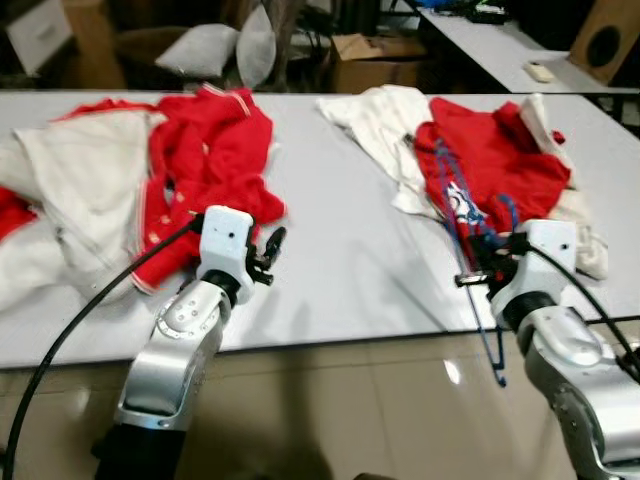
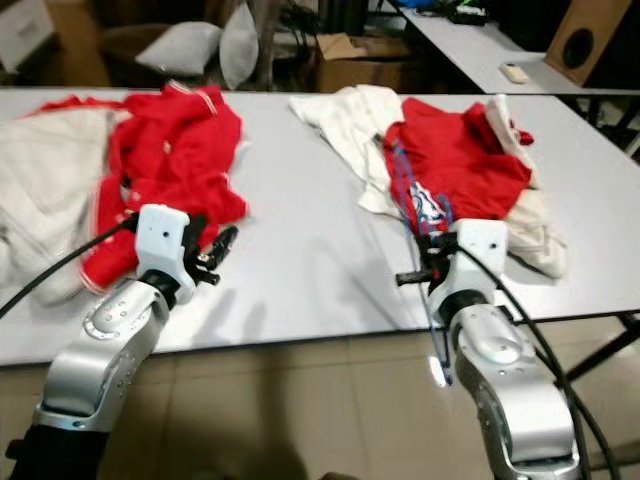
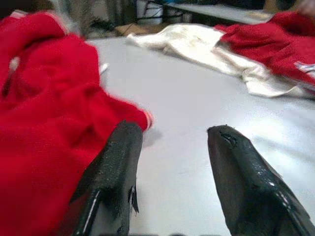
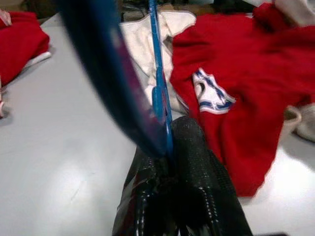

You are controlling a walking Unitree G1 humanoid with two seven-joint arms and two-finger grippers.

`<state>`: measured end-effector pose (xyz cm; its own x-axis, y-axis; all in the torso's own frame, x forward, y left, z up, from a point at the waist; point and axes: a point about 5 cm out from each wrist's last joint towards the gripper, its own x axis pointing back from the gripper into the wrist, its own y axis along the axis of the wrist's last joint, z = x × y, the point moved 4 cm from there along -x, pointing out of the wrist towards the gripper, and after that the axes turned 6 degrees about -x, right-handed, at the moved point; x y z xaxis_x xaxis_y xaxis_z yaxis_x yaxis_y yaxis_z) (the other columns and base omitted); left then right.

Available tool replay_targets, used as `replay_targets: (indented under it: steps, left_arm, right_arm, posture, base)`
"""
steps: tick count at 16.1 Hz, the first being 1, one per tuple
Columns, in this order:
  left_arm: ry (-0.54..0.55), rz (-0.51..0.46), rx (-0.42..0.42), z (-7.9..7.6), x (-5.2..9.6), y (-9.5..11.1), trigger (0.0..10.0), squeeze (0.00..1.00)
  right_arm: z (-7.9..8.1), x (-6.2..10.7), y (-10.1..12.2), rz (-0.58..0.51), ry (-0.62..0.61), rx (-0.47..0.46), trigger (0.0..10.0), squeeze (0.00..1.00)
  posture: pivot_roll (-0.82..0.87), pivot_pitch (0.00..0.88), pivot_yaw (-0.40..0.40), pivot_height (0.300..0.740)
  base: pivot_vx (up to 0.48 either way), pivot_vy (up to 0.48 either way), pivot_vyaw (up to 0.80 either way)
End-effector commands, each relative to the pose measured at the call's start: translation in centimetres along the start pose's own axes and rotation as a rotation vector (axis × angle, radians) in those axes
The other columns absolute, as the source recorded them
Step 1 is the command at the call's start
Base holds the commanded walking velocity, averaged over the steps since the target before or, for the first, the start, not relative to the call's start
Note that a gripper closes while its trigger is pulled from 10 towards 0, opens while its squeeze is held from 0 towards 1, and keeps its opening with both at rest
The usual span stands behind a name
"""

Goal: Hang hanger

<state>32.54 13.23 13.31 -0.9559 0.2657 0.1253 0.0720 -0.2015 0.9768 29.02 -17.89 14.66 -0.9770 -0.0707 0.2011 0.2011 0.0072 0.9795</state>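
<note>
The right end effector [image 1: 487, 262] sits at the near edge of the white desk [image 1: 350, 250], its two black fingers [image 4: 189, 162] pressed together on a thin blue hanger [image 1: 470, 225]. The hanger runs from the red garment with a blue and white patch [image 1: 495, 155] down past the desk edge, so its lower end hangs over the tiled floor [image 1: 380, 410]. That garment lies on the right part of the desk, partly over a white garment [image 1: 375, 120].

The left end effector [image 1: 270, 250] hovers just above the desk near its front edge, fingers [image 3: 115, 167] spread apart with bare desk between them and nothing held. It is just beside a heap of red clothing [image 1: 205, 150] that lies tangled with another white garment [image 1: 80, 170] on the left part of the desk.

Behind the desk are grey cushions [image 1: 215, 45] and a cardboard box [image 1: 370, 55]
</note>
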Motion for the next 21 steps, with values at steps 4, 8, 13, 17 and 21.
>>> replay_targets:
  steps: [4, 8, 13, 17, 21]
  left_arm:
    - [0.014, -0.019, -0.002, 0.0, -0.1, 0.7, 10.0, 0.00]
    - [0.006, -0.033, -0.011, -0.1, -0.5, 1.2, 10.0, 0.00]
    - [-0.040, -0.036, -0.008, -1.1, -0.1, 1.0, 10.0, 0.00]
    - [-0.097, -0.065, 0.016, -2.1, -0.1, 1.1, 10.0, 0.00]
    - [-0.035, -0.059, 0.041, -1.2, -0.5, 0.8, 10.0, 0.00]
  right_arm:
    - [-0.7, -0.4, 1.3, -0.089, -0.055, 0.014, 10.0, 0.00]
    - [0.1, -0.7, 1.1, -0.084, -0.024, -0.054, 10.0, 0.00]
    - [0.4, -0.2, 0.9, -0.096, -0.006, -0.076, 10.0, 0.00]
    - [0.1, 0.1, -0.2, -0.046, -0.015, -0.075, 10.0, 0.00]
    - [-0.1, -0.3, 0.2, -0.055, -0.016, -0.046, 10.0, 0.00]
  posture:
    - [-0.07, 0.003, -0.046, 0.740]
    - [-0.07, 0.000, -0.040, 0.740]
    - [-0.07, 0.018, -0.017, 0.740]
    - [-0.08, 0.000, -0.013, 0.740]
    - [-0.08, 0.000, -0.014, 0.740]
  base:
    - [0.000, -0.462, 0.00]
    - [0.000, -0.418, 0.00]
    - [0.000, -0.396, 0.00]
    - [0.000, 0.000, 0.00]
    - [0.000, 0.000, -0.60]
